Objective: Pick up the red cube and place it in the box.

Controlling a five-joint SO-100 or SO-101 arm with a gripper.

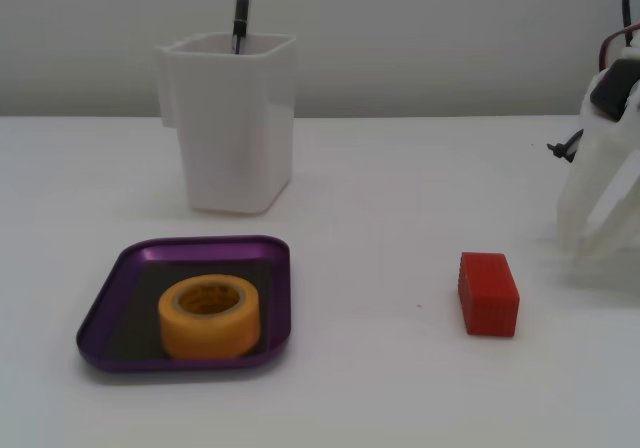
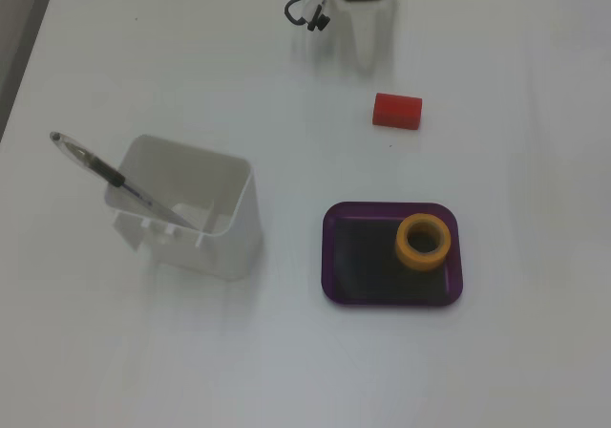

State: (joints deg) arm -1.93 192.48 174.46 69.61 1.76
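Partly cropped gripper (image 1: 592, 230) | grip state unclear | red cube (image 1: 488, 293) exposed, near it

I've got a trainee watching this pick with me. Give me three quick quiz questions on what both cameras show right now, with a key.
1. True or false: the red cube already lies in the box.
2. What sits inside the box? A) a yellow tape roll B) a pen C) nothing
3. Fill in: the pen leans in the white ____.

Key: 1 false, the cube lies on the table, apart from the box and near the gripper. 2 A. 3 cup.
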